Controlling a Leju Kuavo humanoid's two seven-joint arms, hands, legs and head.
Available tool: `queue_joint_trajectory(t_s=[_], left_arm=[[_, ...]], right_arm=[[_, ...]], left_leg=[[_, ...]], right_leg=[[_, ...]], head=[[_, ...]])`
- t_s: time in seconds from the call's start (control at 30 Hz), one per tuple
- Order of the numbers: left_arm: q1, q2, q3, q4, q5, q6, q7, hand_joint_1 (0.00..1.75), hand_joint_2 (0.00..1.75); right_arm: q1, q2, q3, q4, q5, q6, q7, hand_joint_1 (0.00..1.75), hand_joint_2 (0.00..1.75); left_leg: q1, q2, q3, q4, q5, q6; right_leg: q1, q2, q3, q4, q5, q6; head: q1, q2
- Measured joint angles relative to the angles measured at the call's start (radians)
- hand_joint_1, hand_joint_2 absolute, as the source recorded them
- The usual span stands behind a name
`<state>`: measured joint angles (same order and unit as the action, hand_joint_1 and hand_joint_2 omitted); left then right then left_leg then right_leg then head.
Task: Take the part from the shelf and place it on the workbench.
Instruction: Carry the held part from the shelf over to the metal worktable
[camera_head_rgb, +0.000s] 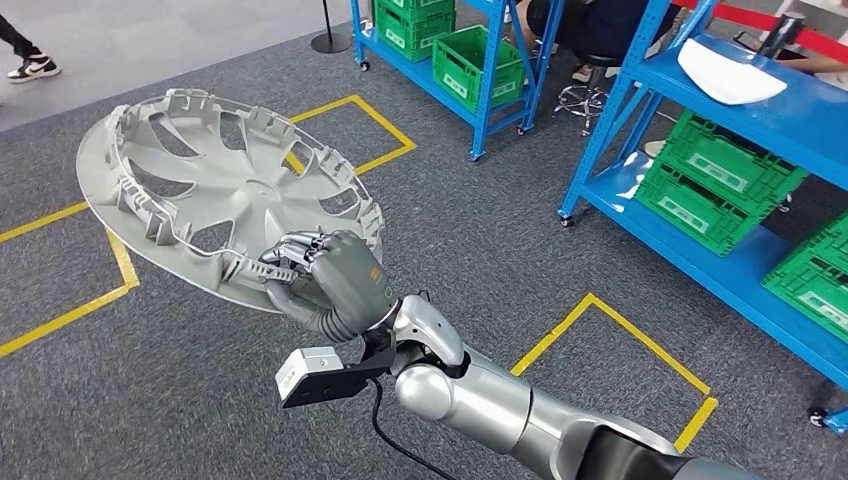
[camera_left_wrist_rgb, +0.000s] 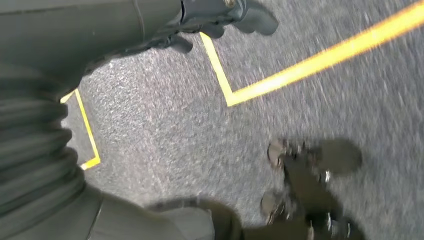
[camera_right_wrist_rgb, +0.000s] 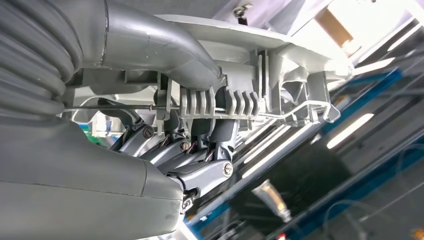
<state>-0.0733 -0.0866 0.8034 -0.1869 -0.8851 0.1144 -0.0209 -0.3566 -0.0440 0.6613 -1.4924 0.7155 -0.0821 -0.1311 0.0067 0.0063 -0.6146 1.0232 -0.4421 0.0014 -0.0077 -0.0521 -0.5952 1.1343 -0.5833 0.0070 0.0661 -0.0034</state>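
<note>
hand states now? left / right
Left hand: blurred, cannot tell.
Right hand: holding the hubcap by its rim.

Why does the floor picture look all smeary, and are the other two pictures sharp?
In the left wrist view, the carpet and yellow tape are streaked by motion blur. The head view is sharp: the hubcap and right hand look crisp. In the right wrist view the hand is sharp, with the background soft and glaring white.
</note>
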Motion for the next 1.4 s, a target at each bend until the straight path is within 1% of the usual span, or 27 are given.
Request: queue_joint_trajectory(t_s=[0.07, 0.1, 0.13, 0.2, 0.27, 0.33, 0.4, 0.47, 0.53, 0.6, 0.63, 0.7, 0.73, 0.8, 0.83, 0.9, 0.93, 1.0, 1.07, 1.1, 1.13, 1.17, 1.2, 1.23, 1.3, 1.33, 1.4], left_arm=[[-0.010, 0.000, 0.002, -0.001, 0.001, 0.005, -0.001, 0.00, 1.75], [-0.016, 0.000, 0.002, -0.001, 0.002, 0.008, 0.000, 0.00, 1.75], [-0.021, 0.000, 0.003, -0.001, 0.002, 0.012, 0.003, 0.00, 1.75], [-0.032, 0.001, 0.006, -0.001, 0.002, 0.019, 0.012, 0.00, 1.75], [-0.044, 0.002, 0.010, -0.001, 0.000, 0.024, 0.021, 0.00, 1.75], [-0.051, 0.006, 0.011, -0.001, -0.005, 0.027, 0.026, 0.00, 1.75], [-0.046, 0.013, 0.016, -0.002, -0.006, 0.030, 0.022, 0.00, 1.75], [-0.039, 0.020, 0.022, -0.001, -0.002, 0.031, 0.013, 0.00, 1.75], [-0.037, 0.023, 0.025, -0.001, 0.002, 0.031, 0.008, 0.00, 1.75], [-0.035, 0.024, 0.028, -0.001, 0.005, 0.033, 0.008, 0.00, 1.75], [-0.032, 0.025, 0.030, -0.001, 0.007, 0.034, 0.008, 0.00, 1.75], [-0.028, 0.028, 0.036, -0.001, 0.012, 0.034, 0.009, 0.00, 1.75], [-0.027, 0.028, 0.039, -0.001, 0.013, 0.034, 0.010, 0.00, 1.75], [-0.028, 0.027, 0.042, -0.001, 0.014, 0.034, 0.010, 0.00, 1.75], [-0.029, 0.027, 0.043, 0.000, 0.015, 0.034, 0.009, 0.00, 1.75], [-0.027, 0.029, 0.045, 0.000, 0.015, 0.035, 0.009, 0.00, 1.75], [-0.026, 0.030, 0.045, 0.000, 0.016, 0.035, 0.010, 0.00, 1.75], [-0.025, 0.032, 0.048, -0.001, 0.017, 0.036, 0.010, 0.00, 1.75], [-0.026, 0.033, 0.051, -0.001, 0.017, 0.036, 0.009, 0.00, 1.75], [-0.027, 0.033, 0.052, -0.001, 0.017, 0.036, 0.008, 0.00, 1.75], [-0.027, 0.032, 0.052, -0.001, 0.018, 0.035, 0.008, 0.00, 1.75], [-0.027, 0.031, 0.053, -0.001, 0.021, 0.034, 0.007, 0.00, 1.75], [-0.027, 0.029, 0.054, -0.001, 0.023, 0.032, 0.006, 0.00, 1.75], [-0.027, 0.026, 0.056, 0.000, 0.026, 0.031, 0.003, 0.00, 1.75], [-0.030, 0.017, 0.059, 0.000, 0.028, 0.029, -0.003, 0.00, 1.75], [-0.031, 0.012, 0.059, 0.000, 0.028, 0.027, -0.006, 0.00, 1.75], [-0.032, 0.006, 0.059, 0.000, 0.025, 0.024, -0.007, 0.00, 1.75]], right_arm=[[-0.009, -0.004, 0.000, 0.010, -0.009, 0.012, -0.009, 1.75, 1.75], [-0.015, -0.006, 0.000, 0.016, -0.016, 0.020, -0.013, 1.75, 1.75], [-0.023, -0.009, 0.000, 0.022, -0.022, 0.027, -0.016, 1.75, 1.75], [-0.038, -0.013, 0.000, 0.032, -0.032, 0.038, -0.018, 1.75, 1.75], [-0.047, -0.019, 0.000, 0.037, -0.034, 0.041, -0.019, 1.75, 1.75], [-0.048, -0.023, 0.003, 0.039, -0.032, 0.039, -0.018, 1.75, 1.75], [-0.045, -0.025, 0.007, 0.038, -0.029, 0.034, -0.012, 1.75, 1.75], [-0.039, -0.026, 0.011, 0.037, -0.027, 0.028, -0.008, 1.75, 1.75], [-0.032, -0.028, 0.012, 0.036, -0.027, 0.024, -0.008, 1.75, 1.75], [-0.027, -0.031, 0.013, 0.036, -0.026, 0.021, -0.007, 1.75, 1.75], [-0.026, -0.032, 0.014, 0.036, -0.027, 0.020, -0.007, 1.75, 1.75], [-0.024, -0.032, 0.016, 0.036, -0.029, 0.017, -0.005, 1.75, 1.75], [-0.024, -0.032, 0.018, 0.036, -0.030, 0.015, -0.005, 1.75, 1.75], [-0.026, -0.033, 0.020, 0.036, -0.031, 0.011, -0.005, 1.75, 1.75], [-0.027, -0.034, 0.020, 0.036, -0.031, 0.010, -0.005, 1.75, 1.75], [-0.028, -0.034, 0.022, 0.036, -0.031, 0.008, -0.006, 1.75, 1.75], [-0.028, -0.034, 0.022, 0.036, -0.031, 0.008, -0.006, 1.75, 1.75], [-0.028, -0.035, 0.023, 0.035, -0.032, 0.008, -0.006, 1.75, 1.75], [-0.026, -0.038, 0.025, 0.034, -0.033, 0.008, -0.006, 1.75, 1.75], [-0.025, -0.040, 0.025, 0.034, -0.033, 0.008, -0.006, 1.75, 1.75], [-0.024, -0.042, 0.026, 0.034, -0.034, 0.008, -0.006, 1.75, 1.75], [-0.025, -0.042, 0.027, 0.034, -0.035, 0.009, -0.006, 1.75, 1.75], [-0.027, -0.042, 0.028, 0.034, -0.036, 0.010, -0.006, 1.75, 1.75], [-0.030, -0.042, 0.028, 0.034, -0.037, 0.011, -0.006, 1.75, 1.75], [-0.040, -0.042, 0.029, 0.032, -0.039, 0.014, -0.007, 1.75, 1.75], [-0.044, -0.041, 0.029, 0.031, -0.040, 0.015, -0.007, 1.75, 1.75], [-0.048, -0.036, 0.033, 0.026, -0.039, 0.018, -0.007, 1.75, 1.75]], left_leg=[[0.000, -0.028, -0.002, 0.001, 0.001, 0.005], [0.000, -0.044, -0.003, 0.003, 0.001, 0.005], [-0.001, -0.059, -0.004, 0.005, 0.001, 0.005], [-0.001, -0.088, -0.004, 0.008, 0.002, 0.003], [0.000, -0.115, -0.008, 0.010, 0.005, -0.005], [0.003, -0.136, -0.014, 0.007, 0.010, -0.018], [0.007, -0.146, -0.018, 0.001, 0.015, -0.031], [0.004, -0.100, -0.034, 0.028, -0.003, -0.040], [0.003, -0.037, -0.084, 0.131, -0.059, -0.048], [0.007, -0.018, -0.141, 0.247, -0.103, -0.058], [0.010, -0.015, -0.150, 0.264, -0.101, -0.061], [0.016, 0.001, -0.110, 0.190, -0.052, -0.067], [0.017, 0.028, -0.074, 0.120, -0.024, -0.070], [0.014, 0.063, -0.024, 0.025, 0.007, -0.059], [0.011, 0.069, -0.017, 0.010, 0.007, -0.049], [0.007, 0.041, -0.019, 0.011, 0.008, -0.027], [0.007, 0.029, -0.019, 0.010, 0.009, -0.020], [0.010, 0.004, -0.017, 0.007, 0.012, -0.008], [0.010, -0.023, -0.018, 0.006, 0.013, -0.001], [0.008, -0.038, -0.019, 0.007, 0.013, 0.000], [0.006, -0.054, -0.019, 0.008, 0.013, 0.001], [0.004, -0.070, -0.019, 0.009, 0.013, 0.001], [0.003, -0.086, -0.018, 0.010, 0.014, 0.001], [0.003, -0.101, -0.018, 0.010, 0.014, 0.001], [0.003, -0.127, -0.022, 0.012, 0.017, -0.005], [0.004, -0.138, -0.025, 0.011, 0.019, -0.010], [0.006, -0.160, -0.031, 0.005, 0.024, -0.023]], right_leg=[[0.000, 0.040, -0.071, 0.137, -0.055, 0.001], [0.000, 0.048, -0.098, 0.181, -0.063, 0.000], [0.001, 0.051, -0.106, 0.187, -0.050, -0.002], [0.001, 0.066, -0.064, 0.083, 0.024, -0.009], [0.000, 0.102, -0.008, -0.045, 0.078, -0.016], [0.004, 0.116, 0.011, -0.091, 0.087, -0.020], [0.005, 0.094, 0.014, -0.102, 0.094, -0.028], [0.002, 0.071, 0.023, -0.118, 0.103, -0.042], [0.002, 0.046, 0.028, -0.126, 0.105, -0.050], [0.004, 0.018, 0.029, -0.126, 0.102, -0.052], [0.003, 0.006, 0.029, -0.125, 0.100, -0.052], [0.002, -0.017, 0.032, -0.123, 0.095, -0.046], [0.002, -0.028, 0.034, -0.120, 0.090, -0.040], [0.008, -0.047, 0.037, -0.111, 0.079, -0.028], [0.011, -0.056, 0.038, -0.109, 0.075, -0.022], [0.011, -0.076, 0.044, -0.111, 0.070, -0.011], [0.007, -0.071, 0.046, -0.107, 0.064, -0.004], [0.001, -0.023, 0.023, -0.050, 0.026, 0.005], [-0.001, 0.033, -0.044, 0.086, -0.034, 0.004], [0.000, 0.043, -0.081, 0.151, -0.054, 0.002], [0.002, 0.048, -0.105, 0.186, -0.055, -0.001], [0.004, 0.051, -0.110, 0.181, -0.035, -0.006], [0.006, 0.057, -0.097, 0.137, 0.001, -0.012], [0.008, 0.074, -0.068, 0.065, 0.043, -0.020], [0.010, 0.117, -0.017, -0.058, 0.095, -0.027], [0.011, 0.129, -0.004, -0.089, 0.103, -0.028], [0.013, 0.115, 0.001, -0.100, 0.104, -0.030]], head=[[0.002, 0.000], [0.002, 0.000], [0.003, 0.000], [0.003, 0.000], [0.002, 0.000], [0.003, 0.000], [0.004, 0.000], [0.002, 0.000], [-0.002, 0.000], [-0.003, 0.000], [-0.003, 0.000], [-0.003, 0.000], [-0.003, 0.000], [-0.002, 0.000], [0.000, 0.000], [0.006, 0.000], [0.007, 0.000], [0.010, 0.000], [0.013, 0.000], [0.014, 0.000], [0.014, 0.000], [0.014, 0.000], [0.014, 0.000], [0.014, 0.000], [0.014, 0.000], [0.015, 0.000], [0.017, 0.000]])
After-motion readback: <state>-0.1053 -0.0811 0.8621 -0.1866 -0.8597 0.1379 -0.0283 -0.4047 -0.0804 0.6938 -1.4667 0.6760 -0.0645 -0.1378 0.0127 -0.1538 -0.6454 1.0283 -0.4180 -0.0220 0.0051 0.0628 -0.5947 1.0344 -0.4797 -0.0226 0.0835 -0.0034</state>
